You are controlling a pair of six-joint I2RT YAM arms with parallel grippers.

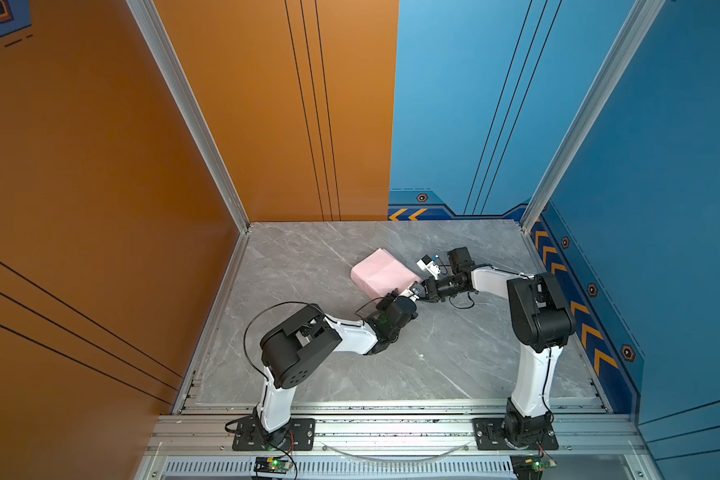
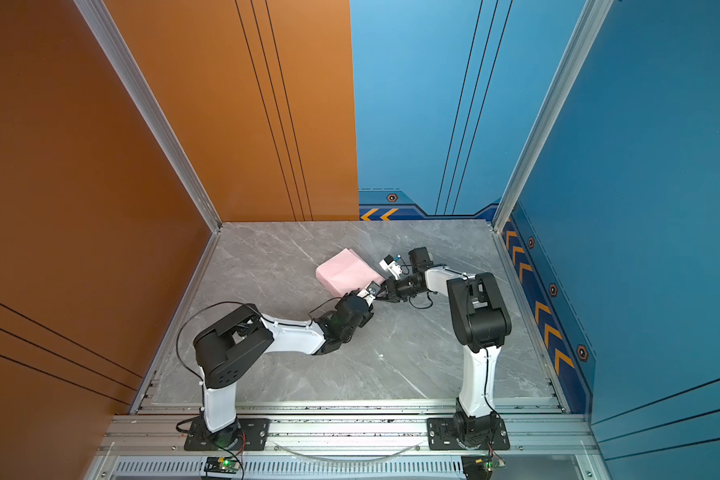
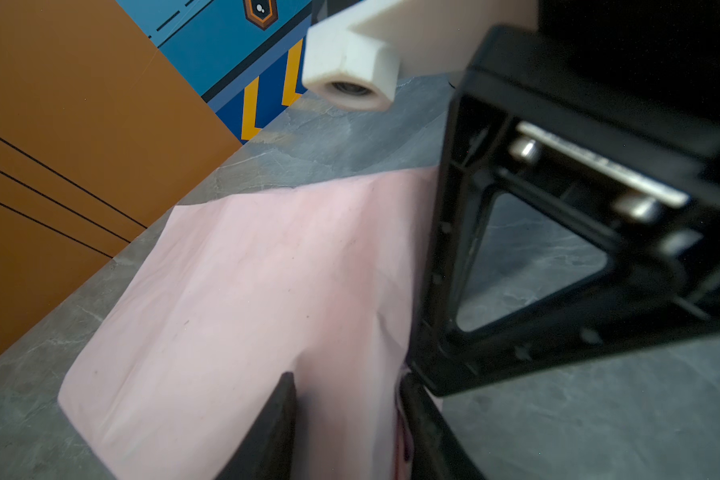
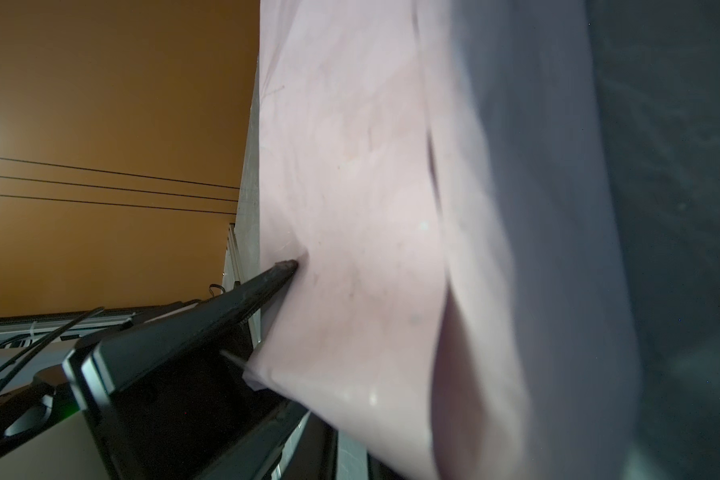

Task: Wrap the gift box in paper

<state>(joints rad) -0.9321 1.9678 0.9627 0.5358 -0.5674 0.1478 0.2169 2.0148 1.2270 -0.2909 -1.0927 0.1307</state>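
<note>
Pink paper [image 1: 381, 270], creased, draped into boxy mound.

The paper [image 1: 381, 272] lies on the table [image 1: 308, 365], left pincer [image 1: 400, 296] and right pincer [image 1: 413, 288] at its near corner

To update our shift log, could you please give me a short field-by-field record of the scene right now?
surface: grey marble-patterned table
paper: pale pink creased paper sheet, draped into a boxy mound mid-table
gift box: not visible; presumably under the sheet
left gripper: fingers closed on a paper fold at the mound's near right corner
right gripper: at the same corner, against the paper; open or shut unclear
</note>
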